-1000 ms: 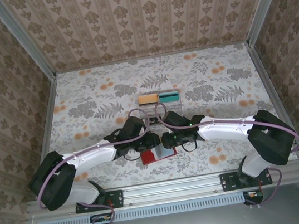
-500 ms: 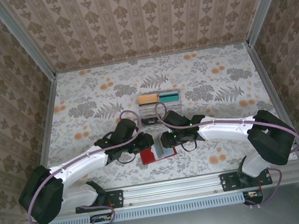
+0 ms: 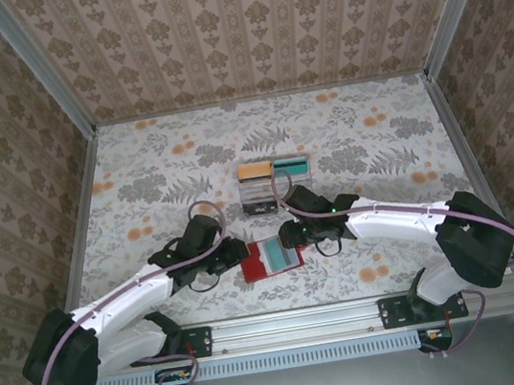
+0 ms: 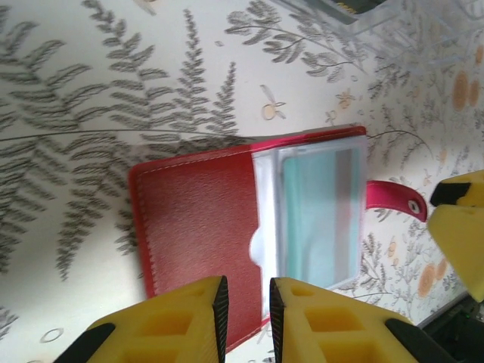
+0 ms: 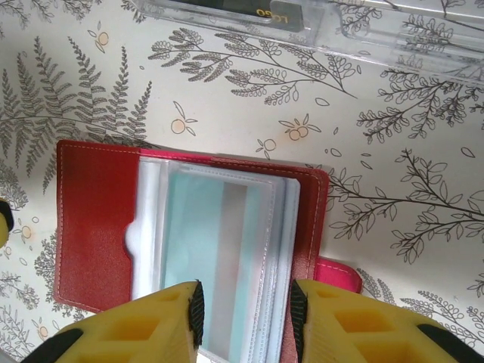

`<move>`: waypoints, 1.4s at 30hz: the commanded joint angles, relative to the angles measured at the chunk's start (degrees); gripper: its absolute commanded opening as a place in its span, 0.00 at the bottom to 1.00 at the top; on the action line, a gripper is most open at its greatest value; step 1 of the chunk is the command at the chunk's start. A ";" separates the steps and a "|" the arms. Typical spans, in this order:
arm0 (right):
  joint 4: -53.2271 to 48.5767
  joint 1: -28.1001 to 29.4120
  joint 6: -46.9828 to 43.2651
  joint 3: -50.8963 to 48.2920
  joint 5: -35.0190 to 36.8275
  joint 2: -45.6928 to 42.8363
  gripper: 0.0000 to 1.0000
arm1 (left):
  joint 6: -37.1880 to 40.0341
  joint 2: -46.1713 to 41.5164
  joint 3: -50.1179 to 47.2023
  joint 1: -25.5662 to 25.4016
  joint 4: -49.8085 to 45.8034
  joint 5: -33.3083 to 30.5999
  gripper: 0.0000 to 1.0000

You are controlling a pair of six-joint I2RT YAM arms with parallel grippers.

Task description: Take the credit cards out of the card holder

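While the card holder [image 3: 272, 259] lies open on the table [image 3: 374, 136] with a teal card [image 5: 212, 242] in its clear sleeve, the left gripper [image 4: 248, 299] hangs over its red cover, fingers barely parted and empty. The right gripper [image 5: 246, 306] gapes wider over the sleeve, and a clear tray [image 3: 273, 185] sits beyond it.

**Holder between my jaws, tray behind**

The card holder [image 3: 271, 258] lies opened flat on the bench [image 3: 155, 159], near the front edge. My left jaws are just left of it and my right jaws are over its right rear edge. A card [image 5: 219, 249] sits in the sleeve on its right half, and the tab [image 5: 336, 274] sticks out beyond that side. The tray [image 3: 275, 182] lies behind the holder, apart from it.
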 commanded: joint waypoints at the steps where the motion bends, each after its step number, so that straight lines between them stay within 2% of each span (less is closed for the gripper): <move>1: -0.51 -0.24 -0.01 1.73 -2.02 2.16 0.39 | -0.57 -0.73 -1.64 0.54 -1.88 -0.70 0.25; 15: 4.68 -0.15 2.10 0.80 -8.13 8.32 0.39 | -0.05 4.58 -1.49 0.37 -0.40 1.17 0.23; 23: 6.46 -0.10 2.40 -0.02 -9.85 9.93 0.26 | 0.39 4.03 0.25 -0.38 -0.48 1.12 0.23; 42: 2.96 0.64 1.48 3.53 -10.08 5.59 0.27 | -0.05 6.75 -0.09 -1.17 1.71 1.70 0.23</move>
